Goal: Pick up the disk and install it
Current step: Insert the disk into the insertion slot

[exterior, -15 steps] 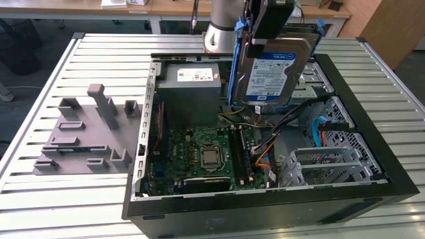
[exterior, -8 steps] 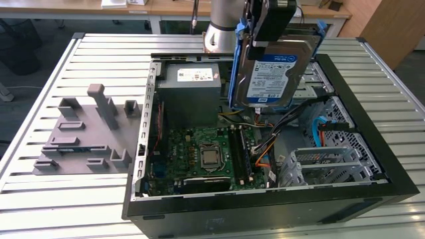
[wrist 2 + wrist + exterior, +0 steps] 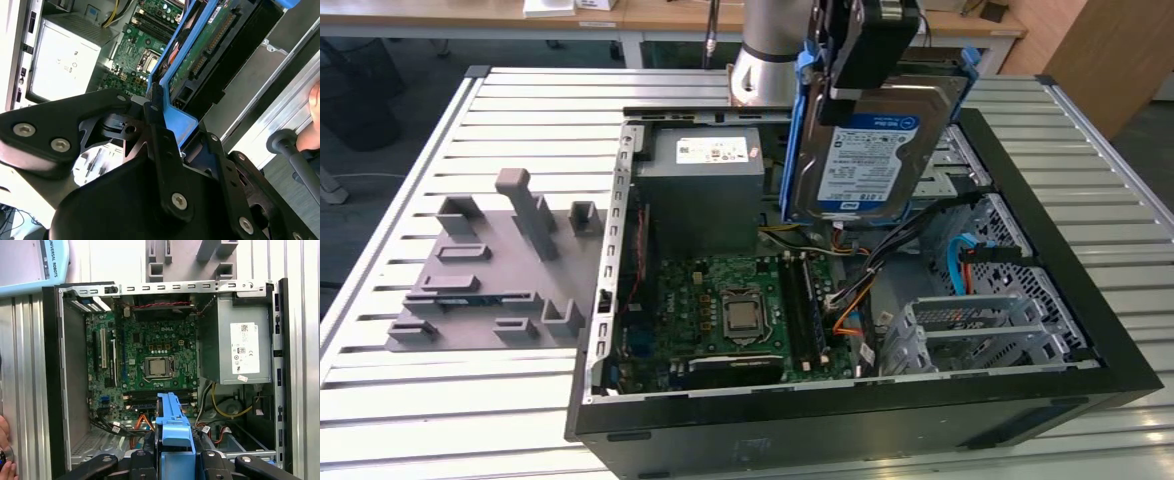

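Install step: tool (image 3: 854,88) clamped on disk (image 3: 881,150), held upright over open case (image 3: 854,430); seating likely needs its rails squared.

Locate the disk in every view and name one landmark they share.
Exterior view: the disk hangs, label showing, over the open case.
Second wrist view: the disk, circuit side showing, slants beside the motherboard.
First wrist view: the disk's blue edge, in front of the motherboard.
Shared landmark: the grey power supply.
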